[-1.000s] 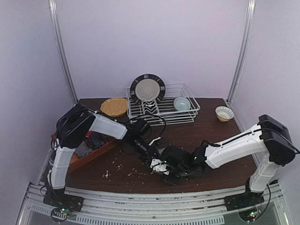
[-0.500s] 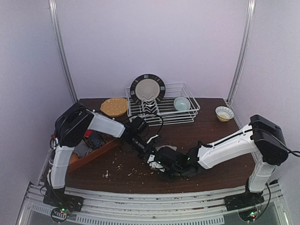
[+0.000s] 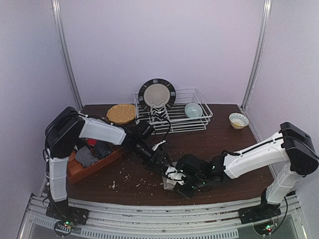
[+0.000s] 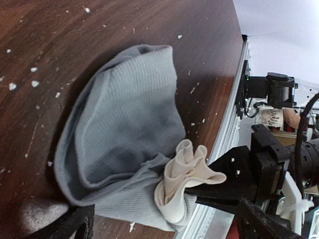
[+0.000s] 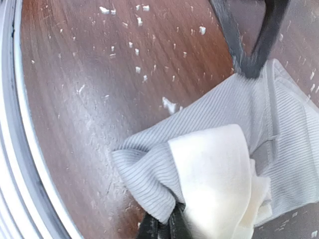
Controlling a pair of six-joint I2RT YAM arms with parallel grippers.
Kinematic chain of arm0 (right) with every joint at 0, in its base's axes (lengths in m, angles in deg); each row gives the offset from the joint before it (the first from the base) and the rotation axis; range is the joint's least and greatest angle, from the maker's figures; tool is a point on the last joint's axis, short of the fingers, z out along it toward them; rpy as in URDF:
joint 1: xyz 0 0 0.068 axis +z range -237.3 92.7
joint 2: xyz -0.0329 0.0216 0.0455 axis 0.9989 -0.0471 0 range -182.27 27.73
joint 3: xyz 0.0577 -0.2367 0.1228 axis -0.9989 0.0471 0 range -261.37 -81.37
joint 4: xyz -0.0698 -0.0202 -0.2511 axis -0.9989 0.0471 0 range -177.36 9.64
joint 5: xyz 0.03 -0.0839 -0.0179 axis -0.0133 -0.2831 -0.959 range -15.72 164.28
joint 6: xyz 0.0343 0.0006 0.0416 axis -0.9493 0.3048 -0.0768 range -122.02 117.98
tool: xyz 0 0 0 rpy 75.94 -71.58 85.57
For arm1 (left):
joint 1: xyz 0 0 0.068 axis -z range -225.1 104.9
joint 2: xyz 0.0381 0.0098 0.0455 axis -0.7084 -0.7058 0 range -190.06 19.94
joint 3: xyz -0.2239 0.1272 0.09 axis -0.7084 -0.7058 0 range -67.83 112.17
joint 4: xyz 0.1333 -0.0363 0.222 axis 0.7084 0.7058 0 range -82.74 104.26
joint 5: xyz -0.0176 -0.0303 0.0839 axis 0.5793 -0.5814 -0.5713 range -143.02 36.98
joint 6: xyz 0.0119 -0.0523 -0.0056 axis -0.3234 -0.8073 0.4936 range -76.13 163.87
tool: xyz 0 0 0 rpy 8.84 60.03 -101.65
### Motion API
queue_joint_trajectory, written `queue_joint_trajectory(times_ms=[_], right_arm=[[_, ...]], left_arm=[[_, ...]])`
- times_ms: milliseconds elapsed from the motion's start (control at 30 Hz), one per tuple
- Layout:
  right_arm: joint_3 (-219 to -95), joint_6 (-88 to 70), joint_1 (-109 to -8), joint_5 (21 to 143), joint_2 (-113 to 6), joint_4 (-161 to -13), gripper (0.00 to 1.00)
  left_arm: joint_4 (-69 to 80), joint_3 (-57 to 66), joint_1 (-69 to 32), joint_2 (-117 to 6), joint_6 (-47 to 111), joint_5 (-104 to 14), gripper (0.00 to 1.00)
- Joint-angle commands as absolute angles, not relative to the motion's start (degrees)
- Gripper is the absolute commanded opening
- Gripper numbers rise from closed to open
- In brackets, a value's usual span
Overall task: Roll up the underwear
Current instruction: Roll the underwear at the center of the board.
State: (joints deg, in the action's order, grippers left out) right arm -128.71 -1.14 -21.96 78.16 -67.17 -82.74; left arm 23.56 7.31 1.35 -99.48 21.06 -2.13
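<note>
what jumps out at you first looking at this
The two arms meet at the front middle of the table, where the right gripper pinches a crumpled pair of grey underwear with a cream fold, and the left gripper stands open beside it. Pale crumbs litter the dark wood around them. At the back stands a white dish rack with a plate upright in it.

No legible text, labels, or numbers anywhere

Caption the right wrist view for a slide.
Right gripper shut on bunched grey underwear with a cream lining, over a crumb-strewn wooden table.
</note>
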Motion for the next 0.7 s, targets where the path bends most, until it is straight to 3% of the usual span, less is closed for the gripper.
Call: queue_joint_trajectory(times_ms=[0, 400, 667], right_arm=[[-125.3, -6.5, -24.7, 88.8, -66.3, -75.3, 0.0], [-124.5, -11.5, -34.2, 109.1, -65.0, -76.7, 0.0], [-124.9, -17.2, -38.3, 121.6, -69.0, -79.0, 0.0]], left_arm=[[23.3, 5.3, 1.8, -93.2, 19.3, -8.7, 0.98], [10.1, -13.2, 2.9, -73.2, 23.9, -33.3, 0.98], [-18.6, -33.3, 10.0, -61.4, 41.3, -34.7, 0.98]])
